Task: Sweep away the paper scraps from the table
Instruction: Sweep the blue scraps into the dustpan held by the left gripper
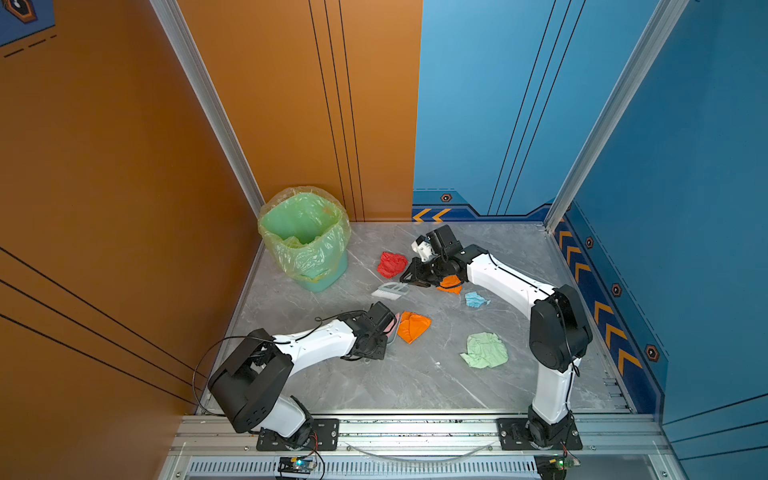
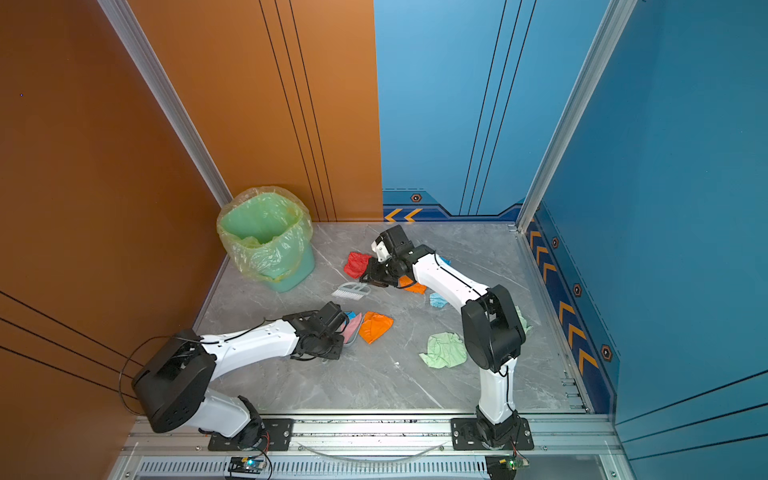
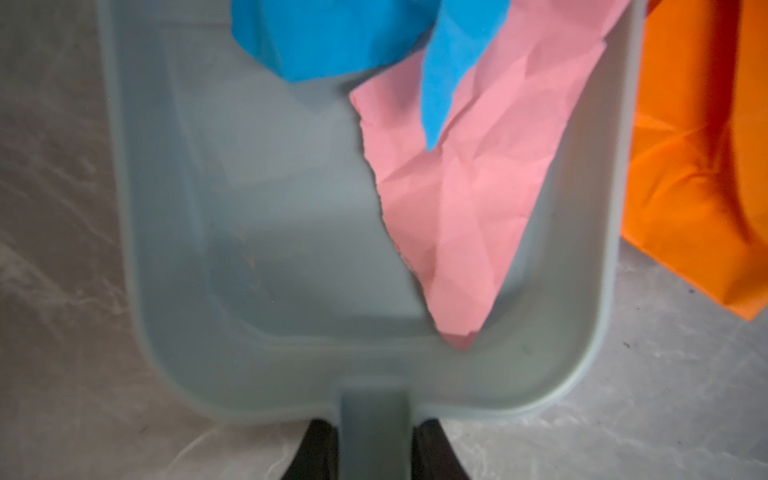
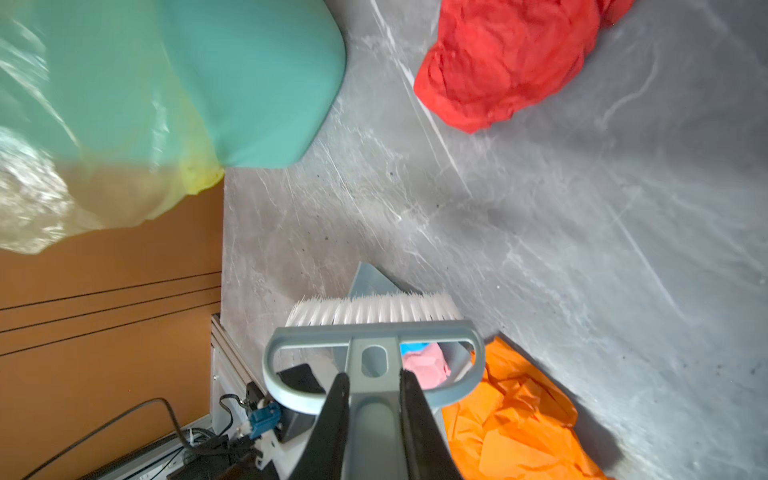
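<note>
**Left gripper** (image 3: pixel 376 451): jaws clamped on the handle of the dustpan (image 3: pixel 270 249), with one black finger on each side of it. The pan is pale blue-grey and sits low over the table (image 1: pixel 374 382), its mouth facing away from the gripper.
- Inside the pan: the pink scrap (image 3: pixel 457 208) lies along one side wall with its tip at the back wall. The bright blue scrap (image 3: pixel 332 37) is near the mouth, one strip overlapping the pink.
- Outside that same side wall: the large orange scrap (image 3: pixel 698 166) lies on the table right beside the pan. Whether it touches the pan cannot be told.

**Right gripper** (image 4: pixel 374 415): jaws closed on the stem of the brush (image 4: pixel 374 311), white bristles pointing away from the wrist. In both top views the brush (image 1: pixel 390 291) sits just ahead of the gripper on the bin's side, apart from the dustpan. Whether the bristles touch the table cannot be told.

**Other paper, placed from the brush:**
- Red scrap (image 1: pixel 391 264): crumpled, just beyond the brush toward the back wall, not touching it.
- Small orange scrap (image 1: pixel 451 284): partly under the right wrist.
- Light blue scrap (image 1: pixel 476 299): near the small orange one, further right.
- Pale green scrap (image 1: pixel 486 351): toward the front, well apart from both tools.
- Second pale green piece (image 2: pixel 524 322): shows behind the right arm's elbow in a top view.

**Bin** (image 1: pixel 332 274): green, lined with a yellow-green bag (image 1: pixel 291 249). It stands at the table's back left corner, near the brush.
</note>
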Robot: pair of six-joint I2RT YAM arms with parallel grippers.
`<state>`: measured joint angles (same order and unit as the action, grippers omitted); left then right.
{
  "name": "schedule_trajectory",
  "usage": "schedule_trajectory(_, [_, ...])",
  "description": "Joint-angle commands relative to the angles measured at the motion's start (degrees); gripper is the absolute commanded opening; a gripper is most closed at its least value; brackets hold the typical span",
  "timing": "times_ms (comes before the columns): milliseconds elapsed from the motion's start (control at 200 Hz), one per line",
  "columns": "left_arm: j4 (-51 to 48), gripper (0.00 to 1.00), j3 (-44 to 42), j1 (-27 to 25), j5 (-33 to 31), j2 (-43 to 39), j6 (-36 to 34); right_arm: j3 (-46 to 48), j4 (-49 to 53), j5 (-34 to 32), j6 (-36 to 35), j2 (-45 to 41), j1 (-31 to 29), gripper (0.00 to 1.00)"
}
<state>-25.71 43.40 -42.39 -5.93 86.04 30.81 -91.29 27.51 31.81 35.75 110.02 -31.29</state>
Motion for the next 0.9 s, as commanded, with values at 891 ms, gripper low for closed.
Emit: schedule_trajectory(891, [0.14, 0.00, -0.16, 0.73, 3.24, 2.55, -1.53, -4.00, 5.27, 2.32, -3.75, 6.20, -2.58, 0.00])
